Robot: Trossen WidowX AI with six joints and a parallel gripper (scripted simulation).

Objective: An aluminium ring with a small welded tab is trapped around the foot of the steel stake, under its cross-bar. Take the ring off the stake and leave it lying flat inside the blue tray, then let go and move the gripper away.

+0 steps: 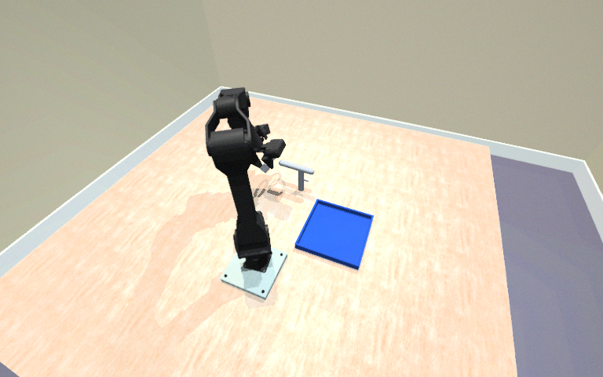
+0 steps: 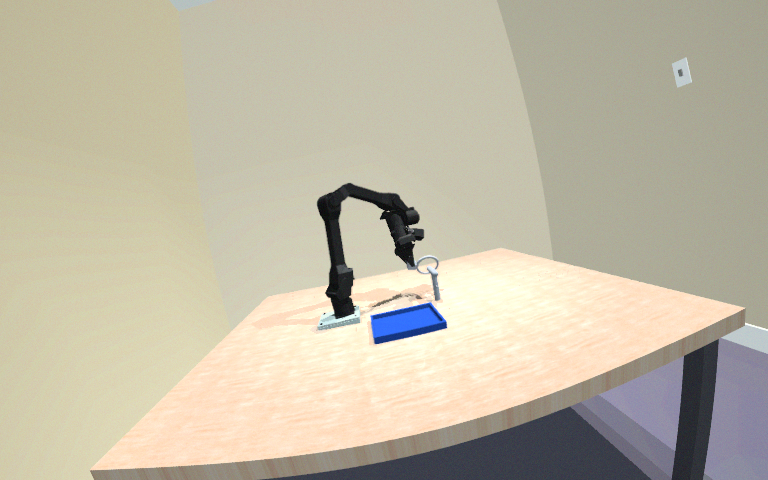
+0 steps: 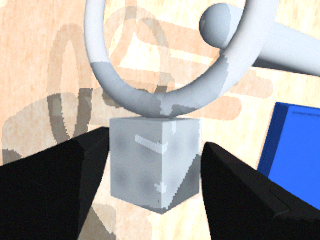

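Far-edge side of tabletop, top view: my gripper (image 1: pixel 264 164) (image 2: pixel 410 265) (image 3: pixel 156 144) clamps welded tab (image 1: pixel 264 168) (image 2: pixel 412 267) (image 3: pixel 137 162), likely as handle. Aluminium ring (image 2: pixel 418 259) (image 3: pixel 94 30) held raised beside cross-bar (image 1: pixel 296 166) (image 2: pixel 431 271) (image 3: pixel 295 49); can't tell if unthreaded. Blue tray (image 1: pixel 334 231) (image 2: pixel 409 335) (image 3: pixel 300 155) awaits, nearer near edge.

Up top, the ring's faint below the pincer's black arm (image 1: pixel 244 186)! At the wrist, the ring (image 3: pixel 97 45) runs off the upper edge, and the blue tray (image 3: pixel 300 160) is cropped right!
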